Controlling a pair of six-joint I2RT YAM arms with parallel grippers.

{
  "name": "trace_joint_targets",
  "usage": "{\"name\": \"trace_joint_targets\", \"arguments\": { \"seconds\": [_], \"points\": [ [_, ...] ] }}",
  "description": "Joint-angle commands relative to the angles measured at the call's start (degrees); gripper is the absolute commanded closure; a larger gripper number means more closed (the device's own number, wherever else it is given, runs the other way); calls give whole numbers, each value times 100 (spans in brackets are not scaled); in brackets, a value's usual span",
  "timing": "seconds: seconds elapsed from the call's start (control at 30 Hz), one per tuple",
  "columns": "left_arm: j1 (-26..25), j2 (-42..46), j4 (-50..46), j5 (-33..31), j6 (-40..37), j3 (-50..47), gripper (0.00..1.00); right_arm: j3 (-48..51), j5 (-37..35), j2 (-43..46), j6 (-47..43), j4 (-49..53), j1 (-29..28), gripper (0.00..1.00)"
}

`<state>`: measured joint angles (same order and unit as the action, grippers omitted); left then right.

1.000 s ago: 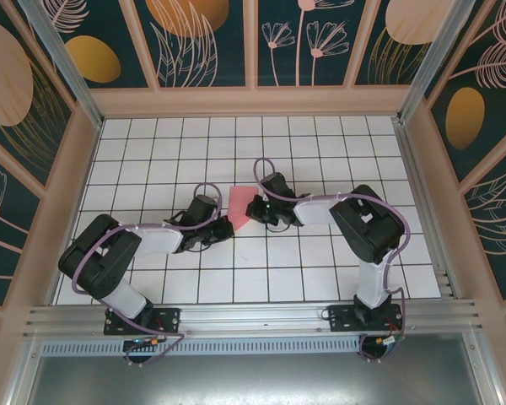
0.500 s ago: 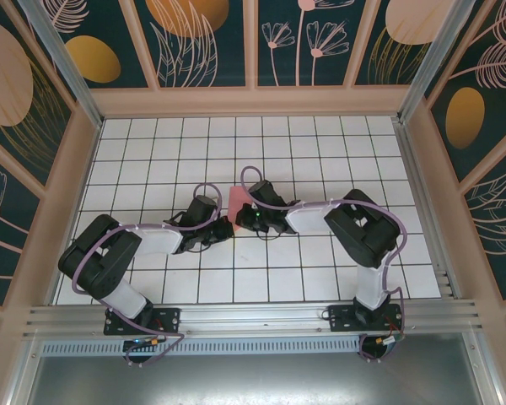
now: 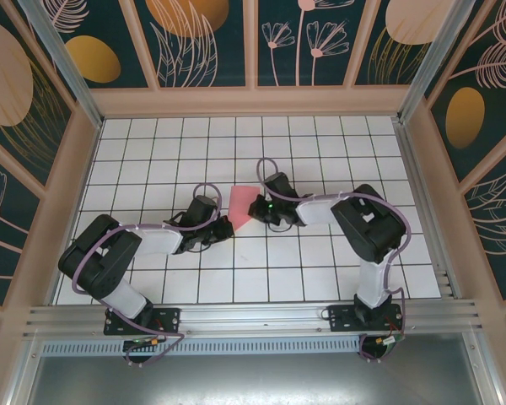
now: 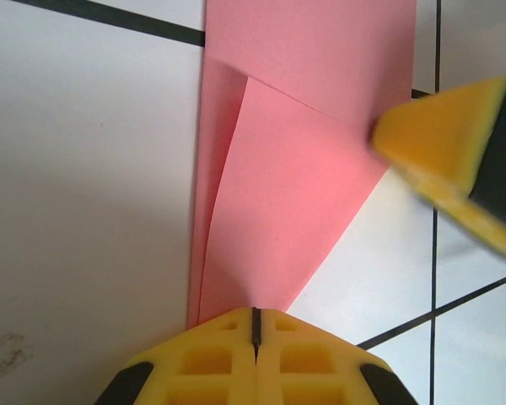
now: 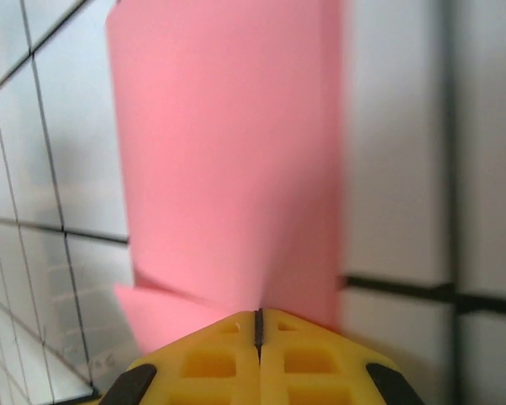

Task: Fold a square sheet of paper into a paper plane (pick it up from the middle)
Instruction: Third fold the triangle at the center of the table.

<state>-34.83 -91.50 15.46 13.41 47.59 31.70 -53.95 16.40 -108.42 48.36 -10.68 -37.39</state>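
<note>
The square sheet of paper (image 3: pixel 240 201) lies folded on the white tiles as a pink shape that narrows toward my left gripper. Its layers and a raised flap show in the left wrist view (image 4: pixel 295 169). My left gripper (image 3: pixel 225 226) is shut, its yellow tips (image 4: pixel 255 314) set on the paper's narrow end. My right gripper (image 3: pixel 255 211) is shut too, its tips (image 5: pixel 258 316) at the edge of the pink paper (image 5: pixel 228 152). One right fingertip (image 4: pixel 443 143) touches the paper's right side in the left wrist view. I cannot tell whether either gripper pinches the paper or only presses on it.
The floor is a white tiled board (image 3: pixel 320 152) with black grid lines, closed in by patterned walls (image 3: pixel 202 42). An aluminium rail (image 3: pixel 253 316) runs along the near edge by the arm bases.
The right gripper slid left across the paper toward the left gripper, then came back right, so the pink sheet shows again. The left arm stayed put.
</note>
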Motion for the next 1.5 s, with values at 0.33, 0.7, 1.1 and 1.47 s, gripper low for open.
{"name": "trace_joint_targets", "arguments": {
  "seconds": [0.33,0.7,1.1,1.47],
  "points": [
    [27,125,-299,133,-303,102,100,246,-462,1017,37,359,-57,87],
    [24,194,-191,127,-425,103,100,-226,48,72,229,-118,-511,90],
    [27,-9,-637,-154,-422,84,100,-211,-290,-261,231,258,-493,91],
    [23,588,-1236,-181,-543,-258,100,-258,-489,-431,189,838,-502,91]
  ]
}}
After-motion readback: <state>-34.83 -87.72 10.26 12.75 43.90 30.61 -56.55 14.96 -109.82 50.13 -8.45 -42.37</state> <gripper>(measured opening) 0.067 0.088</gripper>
